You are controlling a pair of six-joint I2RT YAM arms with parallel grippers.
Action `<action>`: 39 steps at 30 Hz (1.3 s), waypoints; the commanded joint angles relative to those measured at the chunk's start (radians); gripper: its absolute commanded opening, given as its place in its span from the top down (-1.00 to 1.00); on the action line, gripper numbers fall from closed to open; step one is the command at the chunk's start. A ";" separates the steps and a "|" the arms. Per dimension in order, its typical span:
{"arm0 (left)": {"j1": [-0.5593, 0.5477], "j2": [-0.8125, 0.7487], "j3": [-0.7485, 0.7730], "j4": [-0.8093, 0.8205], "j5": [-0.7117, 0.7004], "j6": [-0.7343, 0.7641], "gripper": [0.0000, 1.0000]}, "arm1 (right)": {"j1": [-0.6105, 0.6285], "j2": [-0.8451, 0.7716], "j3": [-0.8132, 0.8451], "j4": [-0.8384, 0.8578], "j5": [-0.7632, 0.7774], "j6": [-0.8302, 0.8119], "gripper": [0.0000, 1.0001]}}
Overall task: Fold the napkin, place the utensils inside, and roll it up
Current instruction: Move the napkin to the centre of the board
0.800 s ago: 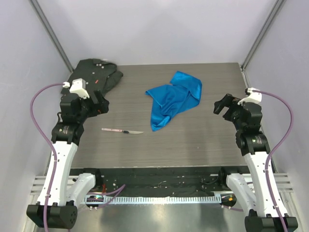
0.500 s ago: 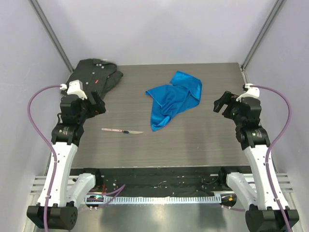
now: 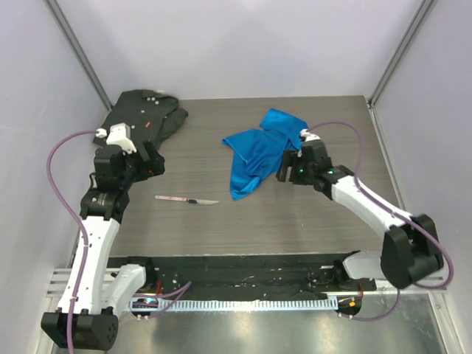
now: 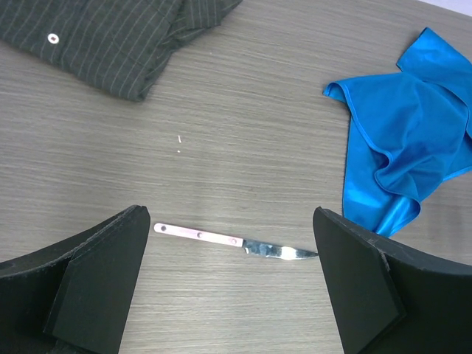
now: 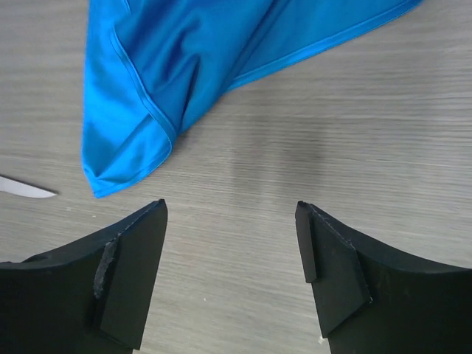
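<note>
Napkin (image 3: 258, 151) crumpled, glossy blue (thin); slim knife (image 3: 186, 199); left gripper (image 4: 227, 215), right gripper (image 5: 230, 208) unclenched.

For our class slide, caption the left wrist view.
Open left gripper frames the knife; crumpled blue napkin at frame right, dark shirt top left.

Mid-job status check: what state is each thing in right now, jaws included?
Napkin: crumpled, not folded, lying on the table.
Knife: flat on the table, apart from the napkin, blade toward it.
Shirt: bunched in the far left corner.
Left jaws: open, empty, off the knife.
Right jaws: open, empty, over bare table beside the napkin.
</note>
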State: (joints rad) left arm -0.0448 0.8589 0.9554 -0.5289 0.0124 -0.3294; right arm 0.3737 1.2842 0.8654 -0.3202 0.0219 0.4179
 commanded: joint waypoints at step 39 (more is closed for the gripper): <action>-0.044 0.063 -0.026 0.043 0.024 -0.109 -0.86 | 0.154 0.403 0.213 -0.115 0.159 -0.005 0.98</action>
State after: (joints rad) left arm -0.0616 0.9253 0.9524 -0.5282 0.0418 -0.3565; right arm 0.5220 1.8339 1.1267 -0.2871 0.0467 0.4427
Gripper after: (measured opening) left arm 0.953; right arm 0.046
